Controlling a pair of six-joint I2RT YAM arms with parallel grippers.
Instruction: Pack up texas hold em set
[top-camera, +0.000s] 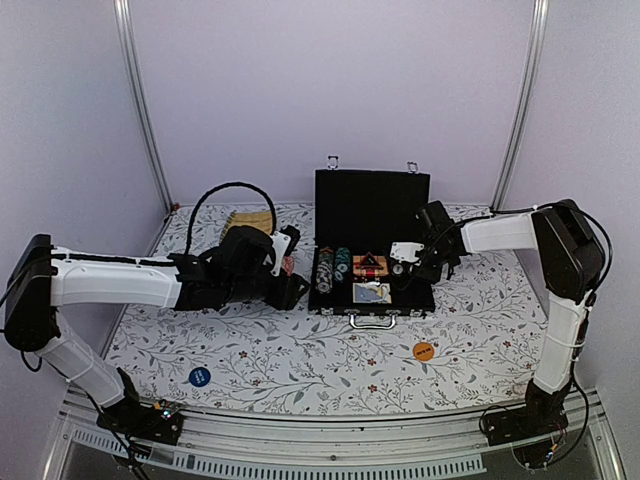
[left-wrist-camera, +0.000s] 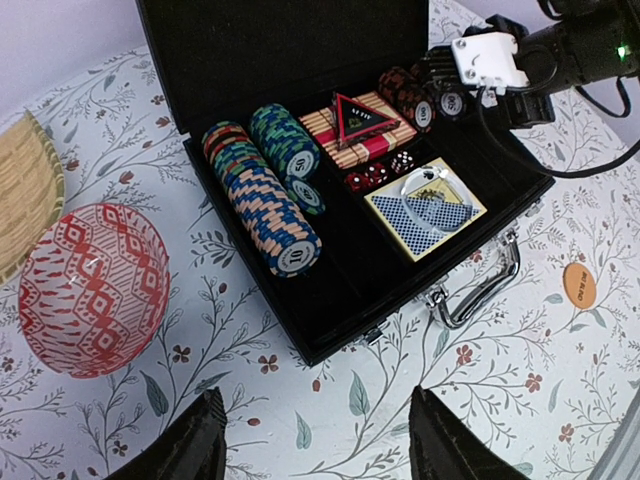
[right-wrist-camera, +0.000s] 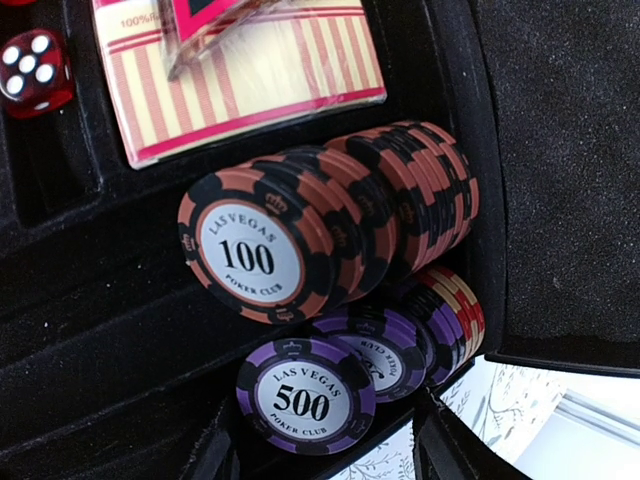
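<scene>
The black briefcase (top-camera: 370, 200) stands open at the middle of the desk (top-camera: 300, 360), toward its far edge, lid upright and silver handle (top-camera: 372, 321) facing the near edge. Inside lie two long rows of chips (left-wrist-camera: 270, 215) on the left and two short stacks on the right, reading "LAS VEGAS 100 POKER CLUB" (right-wrist-camera: 300, 240) and "LAS VEGAS 500 POKER CLUB" (right-wrist-camera: 340, 385). Between them sit two card decks, a striped one (left-wrist-camera: 335, 145) under one red triangle (left-wrist-camera: 355, 118) and a blue-backed one (left-wrist-camera: 425, 212), plus a cluster of red dice (left-wrist-camera: 375, 172). The right gripper (right-wrist-camera: 325, 452) hangs over the right stacks, jaws apart, holding nothing. The left gripper (left-wrist-camera: 315, 425) hovers wide and empty off the case's left near corner. One orange disc (top-camera: 424, 351) and one blue disc (top-camera: 199, 376) lie on the open stretch along the near edge. One patterned bowl (left-wrist-camera: 95, 290) and a tan mat (left-wrist-camera: 25, 195) sit left of the case.
</scene>
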